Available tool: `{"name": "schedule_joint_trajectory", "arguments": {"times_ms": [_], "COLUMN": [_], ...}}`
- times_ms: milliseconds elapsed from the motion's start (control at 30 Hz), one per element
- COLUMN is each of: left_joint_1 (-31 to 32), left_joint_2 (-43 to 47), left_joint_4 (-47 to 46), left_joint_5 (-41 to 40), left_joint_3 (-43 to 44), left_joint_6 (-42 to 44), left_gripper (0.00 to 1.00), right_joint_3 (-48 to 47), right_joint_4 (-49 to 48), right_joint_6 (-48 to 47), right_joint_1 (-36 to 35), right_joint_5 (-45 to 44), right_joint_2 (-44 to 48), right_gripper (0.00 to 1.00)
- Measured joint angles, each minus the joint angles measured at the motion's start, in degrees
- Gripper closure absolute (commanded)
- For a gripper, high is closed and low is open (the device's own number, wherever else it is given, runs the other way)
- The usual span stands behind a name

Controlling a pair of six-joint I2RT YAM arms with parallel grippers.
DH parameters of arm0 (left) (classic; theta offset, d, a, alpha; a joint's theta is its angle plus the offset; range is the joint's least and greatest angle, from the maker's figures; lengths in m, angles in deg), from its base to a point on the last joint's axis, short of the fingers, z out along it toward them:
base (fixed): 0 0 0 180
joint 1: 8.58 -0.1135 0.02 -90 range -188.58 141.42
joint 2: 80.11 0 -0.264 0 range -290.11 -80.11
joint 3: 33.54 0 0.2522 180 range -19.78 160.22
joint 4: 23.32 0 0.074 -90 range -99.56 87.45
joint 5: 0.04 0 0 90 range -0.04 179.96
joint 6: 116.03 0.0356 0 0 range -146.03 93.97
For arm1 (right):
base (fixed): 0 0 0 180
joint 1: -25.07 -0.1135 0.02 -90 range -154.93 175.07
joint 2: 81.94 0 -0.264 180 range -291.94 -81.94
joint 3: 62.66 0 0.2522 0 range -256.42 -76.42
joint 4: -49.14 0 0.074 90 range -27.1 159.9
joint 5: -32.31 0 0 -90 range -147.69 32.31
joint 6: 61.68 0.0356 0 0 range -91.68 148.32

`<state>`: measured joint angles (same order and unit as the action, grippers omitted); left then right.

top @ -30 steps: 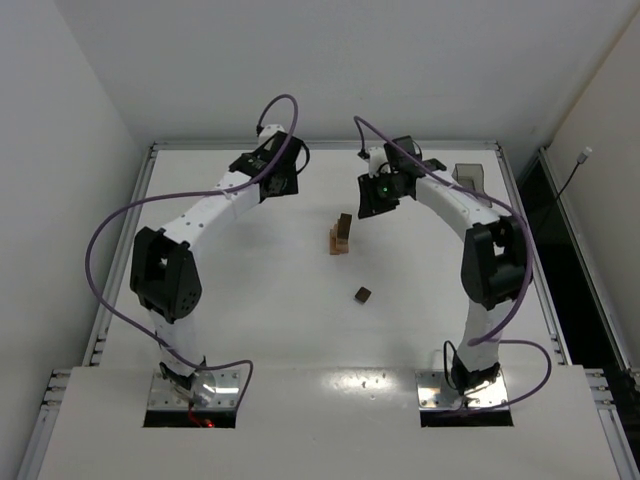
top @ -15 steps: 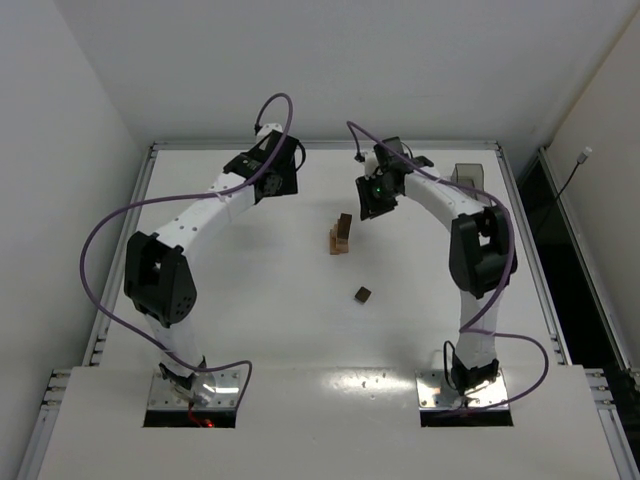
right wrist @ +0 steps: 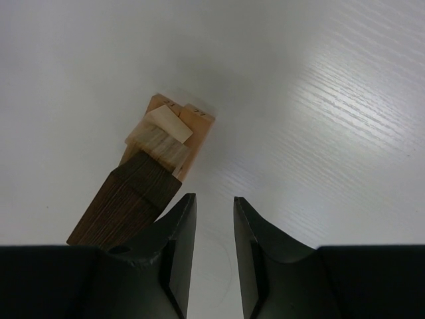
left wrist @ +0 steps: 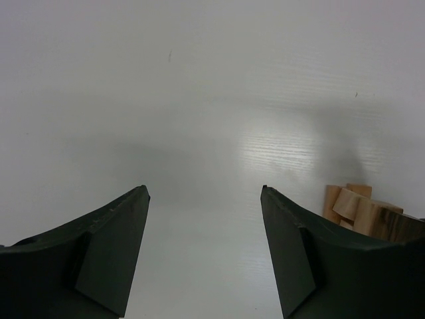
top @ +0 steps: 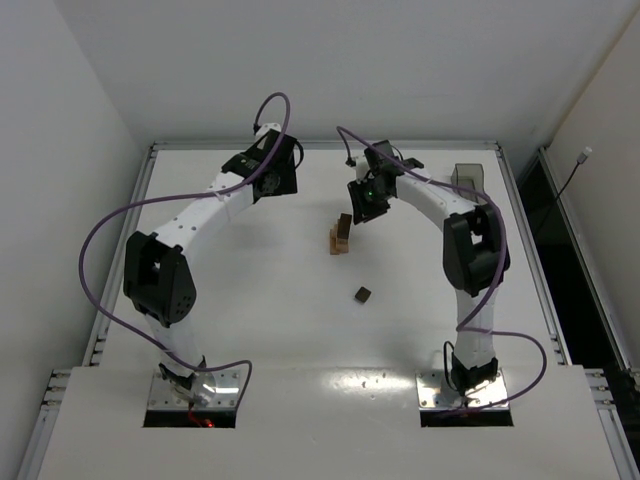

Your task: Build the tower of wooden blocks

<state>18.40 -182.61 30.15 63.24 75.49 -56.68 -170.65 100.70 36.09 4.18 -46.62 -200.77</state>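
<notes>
The white desk [top: 250, 330] is offering open room on every side, its edges lying well apart from the work. The right end effector [right wrist: 214, 203] is shifting in toward the tower [top: 342, 236] at mid-desk, jaws narrowly parted, grasping nothing. The left end effector [left wrist: 204, 193] is hanging released. One dark block [top: 362, 294] is waiting unstacked nearby, so building appears unfinished.

You have one tower [top: 342, 235] standing on one table [top: 230, 300]. The dark blocks number two: one top dark block [right wrist: 126, 203] capping the tower and one loose dark block [top: 362, 294]. Beneath the cap you see several tan blocks [right wrist: 166, 136], but they overlap in every view, so you cannot count them exactly. There is one bin [top: 467, 176]. You have two arms, a left arm [top: 205, 210] and a right arm [top: 435, 197], with one gripper each: left gripper [left wrist: 203, 193], right gripper [right wrist: 214, 199].
</notes>
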Motion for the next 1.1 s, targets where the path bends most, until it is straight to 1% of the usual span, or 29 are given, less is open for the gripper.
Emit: {"name": "schedule_joint_trajectory", "arguments": {"times_ms": [100,300,367,600,700,1000,1100], "left_joint_1": [0.0,0.0,0.0,0.0,0.0,0.0,0.0], "left_joint_2": [0.0,0.0,0.0,0.0,0.0,0.0,0.0], "left_joint_4": [0.0,0.0,0.0,-0.02,-0.04,-0.11,-0.13], "left_joint_5": [0.39,1.09,1.25,1.84,1.95,2.4,2.47], "left_joint_3": [0.0,0.0,0.0,0.0,0.0,0.0,0.0], "left_joint_6": [0.0,0.0,0.0,0.0,0.0,0.0,0.0], "left_gripper": [0.35,0.35,0.35,0.35,0.35,0.35,0.35], "right_joint_3": [0.0,-0.31,-0.52,-0.92,-0.94,-0.96,-1.38], "right_joint_4": [0.11,0.17,0.2,0.37,0.39,0.42,0.46], "right_joint_6": [0.02,0.02,0.04,0.04,0.07,0.07,0.11], "right_joint_1": [0.04,0.04,0.04,0.04,0.04,0.04,0.04], "right_joint_5": [0.0,-0.02,-0.04,-0.07,-0.09,0.0,0.0], "right_joint_2": [-0.33,-0.33,-0.33,-0.39,-0.39,-0.5,-0.98], "right_gripper": [0.69,0.66,0.64,0.63,0.58,0.57,0.55]}}
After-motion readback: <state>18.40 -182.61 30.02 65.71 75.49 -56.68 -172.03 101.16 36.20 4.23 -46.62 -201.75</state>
